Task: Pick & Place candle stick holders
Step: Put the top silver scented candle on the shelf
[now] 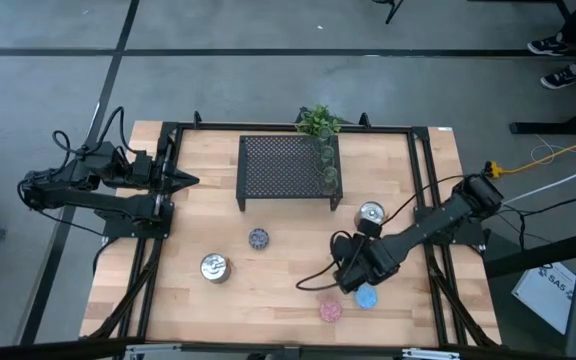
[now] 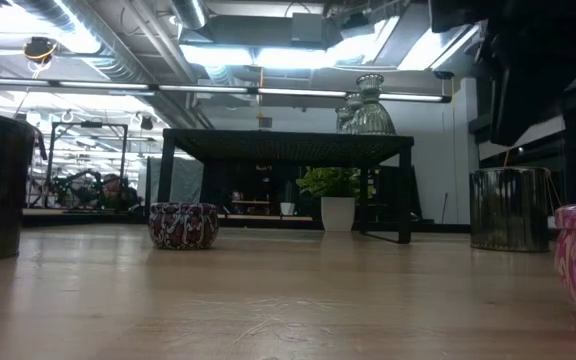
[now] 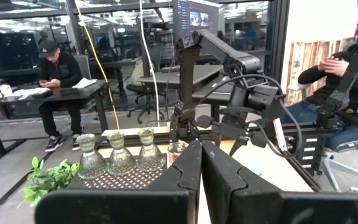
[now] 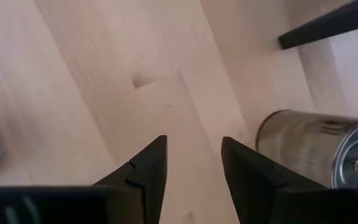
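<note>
Three olive-green glass holders (image 1: pixel 328 168) stand on the black mesh rack's right edge (image 1: pixel 288 168); they also show in the left wrist view (image 3: pixel 114 152). A silver holder (image 1: pixel 370 213) stands right of the rack and another (image 1: pixel 215 268) at the front left. The purple holder (image 1: pixel 258 238) stands mid-table, the blue one (image 1: pixel 367 297) and the pink one (image 1: pixel 330 311) near the front. My right gripper (image 1: pixel 343 270) is open and empty over bare wood (image 4: pixel 194 146), just left of the blue holder. My left gripper (image 1: pixel 183 181) is shut at the table's left edge.
A small green plant (image 1: pixel 318 122) stands behind the rack at the far edge. A rack leg (image 4: pixel 328 25) and a silver holder (image 4: pixel 319 146) show ahead of my right gripper. People sit at desks beyond the table (image 3: pixel 58 68).
</note>
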`<action>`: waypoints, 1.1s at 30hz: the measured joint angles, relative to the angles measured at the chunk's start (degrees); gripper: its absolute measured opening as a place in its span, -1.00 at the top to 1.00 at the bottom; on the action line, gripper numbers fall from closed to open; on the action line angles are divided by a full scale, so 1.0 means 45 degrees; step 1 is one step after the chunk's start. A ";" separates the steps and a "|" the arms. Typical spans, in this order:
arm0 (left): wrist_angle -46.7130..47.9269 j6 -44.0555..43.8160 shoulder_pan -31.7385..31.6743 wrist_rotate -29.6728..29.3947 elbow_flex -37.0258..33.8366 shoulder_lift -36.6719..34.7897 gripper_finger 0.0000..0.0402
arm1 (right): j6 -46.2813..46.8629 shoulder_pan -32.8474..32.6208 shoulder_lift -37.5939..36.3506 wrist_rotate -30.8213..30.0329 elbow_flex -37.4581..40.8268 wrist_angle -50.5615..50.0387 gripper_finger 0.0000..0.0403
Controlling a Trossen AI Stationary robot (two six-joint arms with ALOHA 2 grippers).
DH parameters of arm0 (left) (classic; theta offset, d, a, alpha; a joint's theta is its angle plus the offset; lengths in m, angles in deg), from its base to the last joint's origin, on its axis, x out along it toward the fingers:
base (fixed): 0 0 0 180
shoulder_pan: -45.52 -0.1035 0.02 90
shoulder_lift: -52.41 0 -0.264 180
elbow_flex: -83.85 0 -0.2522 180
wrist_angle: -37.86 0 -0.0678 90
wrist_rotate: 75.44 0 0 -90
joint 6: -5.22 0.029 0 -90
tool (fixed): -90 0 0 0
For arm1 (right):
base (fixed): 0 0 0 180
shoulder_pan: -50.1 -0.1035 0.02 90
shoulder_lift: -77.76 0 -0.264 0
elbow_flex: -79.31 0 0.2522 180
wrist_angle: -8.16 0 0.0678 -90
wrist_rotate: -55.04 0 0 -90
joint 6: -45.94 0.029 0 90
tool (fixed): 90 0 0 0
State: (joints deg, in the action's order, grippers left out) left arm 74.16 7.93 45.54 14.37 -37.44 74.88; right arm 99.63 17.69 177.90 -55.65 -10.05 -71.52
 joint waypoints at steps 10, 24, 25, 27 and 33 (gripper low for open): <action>-0.0002 -0.0002 0.0000 0.0003 0.0000 0.0001 0.96 | -0.0773 0.0564 0.0000 -0.0958 0.0000 0.1444 0.24; -0.0002 0.0000 -0.0001 0.0003 0.0000 -0.0003 0.97 | -0.0177 0.1541 0.0000 -0.0247 0.0568 0.0558 0.24; 0.0001 -0.0002 0.0001 0.0002 0.0000 0.0001 0.97 | 0.0086 0.1627 0.0000 -0.0247 0.0568 0.0383 0.24; -0.0002 0.0002 -0.0002 0.0000 0.0000 -0.0003 0.96 | 0.0486 0.1773 0.0000 -0.0248 0.0568 -0.0040 0.24; -0.0002 -0.0002 -0.0001 0.0005 0.0000 0.0002 0.97 | 0.0611 0.2243 0.0003 0.0357 0.0413 -0.1382 0.24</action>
State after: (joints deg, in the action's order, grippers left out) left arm 74.15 7.92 45.54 14.40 -37.44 74.89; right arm 102.38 27.79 177.92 -54.05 -8.19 -77.74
